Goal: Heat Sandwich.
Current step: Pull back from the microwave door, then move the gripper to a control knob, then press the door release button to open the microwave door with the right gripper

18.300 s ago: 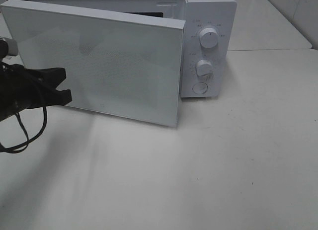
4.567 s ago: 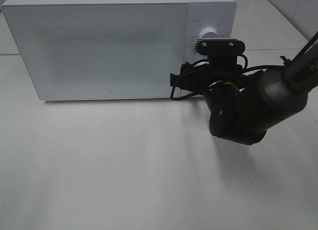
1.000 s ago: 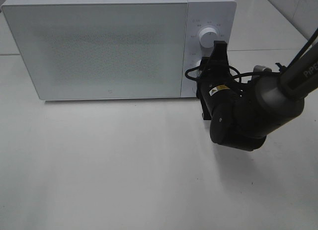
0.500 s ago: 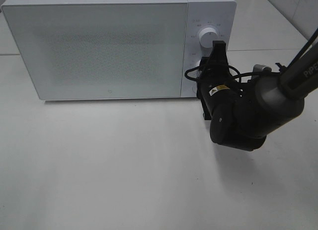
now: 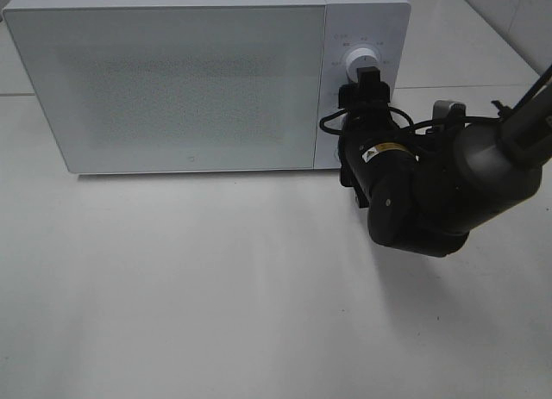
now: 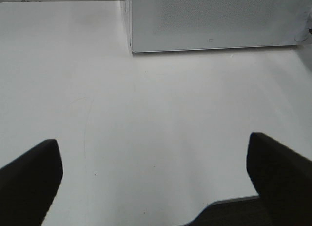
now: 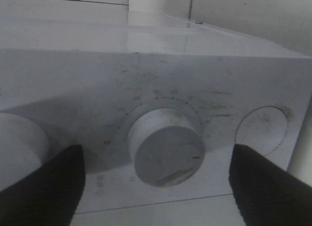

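The sandwich is out of view; the white microwave [image 5: 172, 80] stands with its door closed. My right gripper [image 5: 360, 102] is at the control panel on the microwave's right side. In the right wrist view my right gripper [image 7: 161, 182] is open, with its dark fingers [image 7: 44, 187] standing clear on both sides of the lower knob [image 7: 168, 148] and touching nothing. My left gripper [image 6: 155, 179] hangs open over bare table, holding nothing, facing the microwave front [image 6: 214, 16]. It does not show in the exterior high view.
The upper knob [image 5: 361, 65] sits just above the right gripper. A round button [image 7: 261, 127] lies beside the lower knob, and another knob [image 7: 19, 143] on its other side. The right arm [image 5: 440, 192] reaches in over the white table [image 5: 216, 287].
The right gripper's jaws have spread away from the lower knob, and its wrist has turned a little at the panel. The left gripper has moved away from the microwave door.
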Motion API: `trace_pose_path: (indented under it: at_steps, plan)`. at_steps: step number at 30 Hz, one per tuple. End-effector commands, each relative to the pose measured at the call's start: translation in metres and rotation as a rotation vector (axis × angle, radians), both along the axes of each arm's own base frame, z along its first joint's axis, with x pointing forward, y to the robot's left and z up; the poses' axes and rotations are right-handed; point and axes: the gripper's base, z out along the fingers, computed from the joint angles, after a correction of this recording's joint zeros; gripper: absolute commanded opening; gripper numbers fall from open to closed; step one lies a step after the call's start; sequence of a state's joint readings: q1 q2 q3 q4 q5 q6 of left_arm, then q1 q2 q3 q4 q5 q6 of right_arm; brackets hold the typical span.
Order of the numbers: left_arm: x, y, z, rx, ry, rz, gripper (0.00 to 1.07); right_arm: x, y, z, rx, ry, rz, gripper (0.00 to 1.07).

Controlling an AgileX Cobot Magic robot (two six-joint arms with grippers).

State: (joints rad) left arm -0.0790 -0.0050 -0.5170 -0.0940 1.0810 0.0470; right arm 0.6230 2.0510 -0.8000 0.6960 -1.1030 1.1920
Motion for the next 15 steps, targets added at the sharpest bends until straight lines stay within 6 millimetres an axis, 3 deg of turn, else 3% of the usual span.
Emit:
trace_pose_path:
  at_steps: [1, 15]
  plan:
    - [-0.002, 0.000, 0.000, -0.004, -0.027, 0.002, 0.97, -0.006, -0.004, 0.009, -0.038, -0.030, 0.036, 0.79]
    - [-0.002, 0.000, 0.000, -0.004, -0.027, 0.002, 0.97, -0.044, -0.019, 0.018, -0.214, 0.051, 0.203, 0.76]
